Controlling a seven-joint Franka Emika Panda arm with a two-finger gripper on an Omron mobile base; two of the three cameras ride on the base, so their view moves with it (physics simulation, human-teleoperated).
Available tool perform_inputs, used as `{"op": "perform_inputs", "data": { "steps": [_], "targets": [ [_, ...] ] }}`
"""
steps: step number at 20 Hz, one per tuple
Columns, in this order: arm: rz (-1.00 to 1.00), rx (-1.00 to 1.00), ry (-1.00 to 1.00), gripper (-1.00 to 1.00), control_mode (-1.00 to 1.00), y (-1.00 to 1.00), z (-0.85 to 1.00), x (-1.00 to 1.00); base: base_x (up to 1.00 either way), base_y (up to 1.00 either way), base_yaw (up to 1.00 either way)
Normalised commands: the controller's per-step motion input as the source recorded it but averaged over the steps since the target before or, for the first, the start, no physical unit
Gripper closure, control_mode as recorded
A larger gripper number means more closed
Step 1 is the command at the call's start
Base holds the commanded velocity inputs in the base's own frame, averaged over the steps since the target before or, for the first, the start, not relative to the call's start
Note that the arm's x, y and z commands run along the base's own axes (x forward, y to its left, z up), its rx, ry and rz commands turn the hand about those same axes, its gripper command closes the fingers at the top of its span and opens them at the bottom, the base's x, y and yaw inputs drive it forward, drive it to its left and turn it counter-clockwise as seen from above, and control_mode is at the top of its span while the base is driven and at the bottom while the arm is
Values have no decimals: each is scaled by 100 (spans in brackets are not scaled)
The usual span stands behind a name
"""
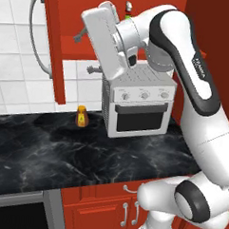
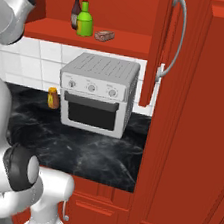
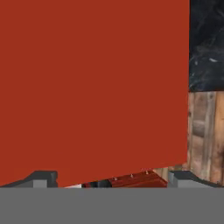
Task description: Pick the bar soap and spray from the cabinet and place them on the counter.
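The bar soap (image 2: 104, 36) lies flat on the red shelf of the cabinet (image 2: 113, 46), near the front edge, and the spray (image 2: 85, 20) stands upright just beside it on the left, with a dark brown bottle (image 2: 75, 14) close behind the spray. Both task things are near the open front of the shelf, probably so that a hand coming from the front can reach them without passing other objects. The soap is apart from the spray, so each can be taken alone. The cabinet doors are swung open; one door (image 2: 156, 44) hangs at the right of the shelf with its long curved handle (image 2: 177, 37) facing out.

Below the shelf, a white toaster oven (image 2: 97, 93) stands on the counter (image 2: 78, 152), and a small orange bottle (image 2: 53, 98) stands beside it on the left. Much black surface in front of the oven is bare, a good place for putting things down later.

The gripper (image 1: 81, 36) is raised to shelf height at the left side of the cabinet. Its fingers are spread wide and nothing is between them; it touches nothing, as far as I can tell, because the hand view is mostly covered by a flat red panel very close to it. Neither thing has been taken yet.
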Motion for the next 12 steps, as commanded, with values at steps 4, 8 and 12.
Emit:
{"op": "perform_inputs", "data": {
  "steps": [4, 8, 12],
  "targets": [
    [0, -6, -27, -100, -100, -37, 0, -49, 0, 0, 0],
    [0, -7, -27, -100, -100, -35, 0, -40, 0, 0, 0],
    [0, -8, -26, -100, -100, -42, 0, -33, 0, 0, 0]
  ]
}}
